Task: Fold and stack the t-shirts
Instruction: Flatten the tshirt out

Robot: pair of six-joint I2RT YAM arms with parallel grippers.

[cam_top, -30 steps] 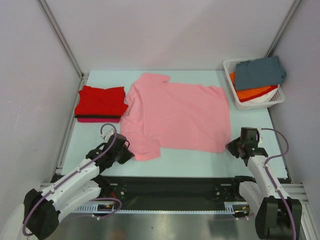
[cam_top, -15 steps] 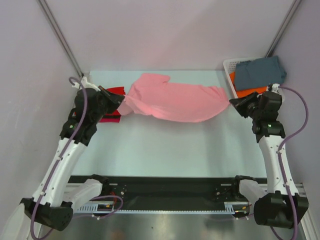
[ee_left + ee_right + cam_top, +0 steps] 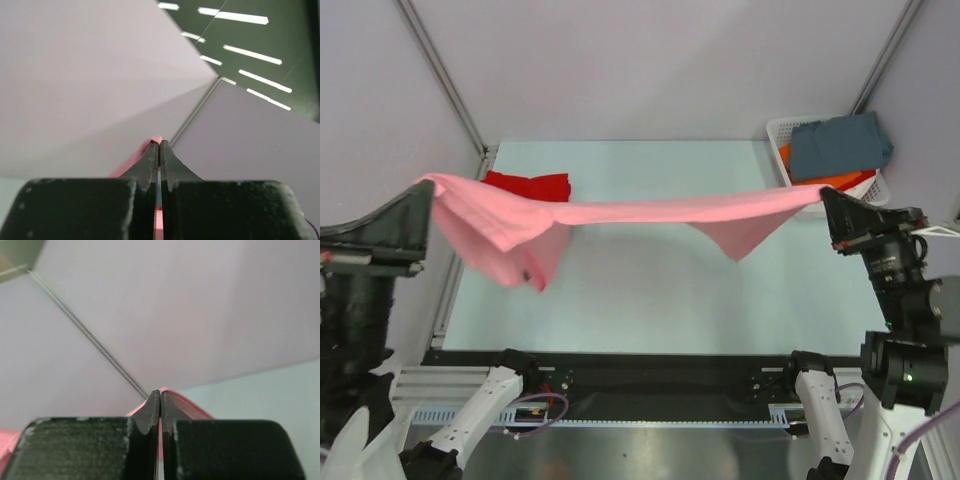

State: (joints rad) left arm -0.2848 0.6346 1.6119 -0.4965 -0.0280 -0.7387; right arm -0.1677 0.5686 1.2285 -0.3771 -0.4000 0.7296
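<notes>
The light pink t-shirt (image 3: pixel 620 212) hangs stretched in the air across the table, held at both ends. My left gripper (image 3: pixel 424 197) is raised high at the left and shut on one end; pink cloth (image 3: pixel 135 159) shows at its closed fingertips. My right gripper (image 3: pixel 827 196) is raised at the right and shut on the other end; pink cloth (image 3: pixel 187 404) shows there too. A folded red t-shirt (image 3: pixel 528 185) lies at the back left, partly hidden by the pink one. A slate grey-blue t-shirt (image 3: pixel 840 145) and an orange one (image 3: pixel 840 181) lie in the basket.
The white slotted basket (image 3: pixel 778 130) stands at the back right corner. The pale table top (image 3: pixel 640 290) lies under the hanging shirt. Grey walls close the back and both sides.
Both arms have risen and pulled apart, lifting the pink t-shirt off the table. It went from lying flat to hanging taut between the two grippers.
</notes>
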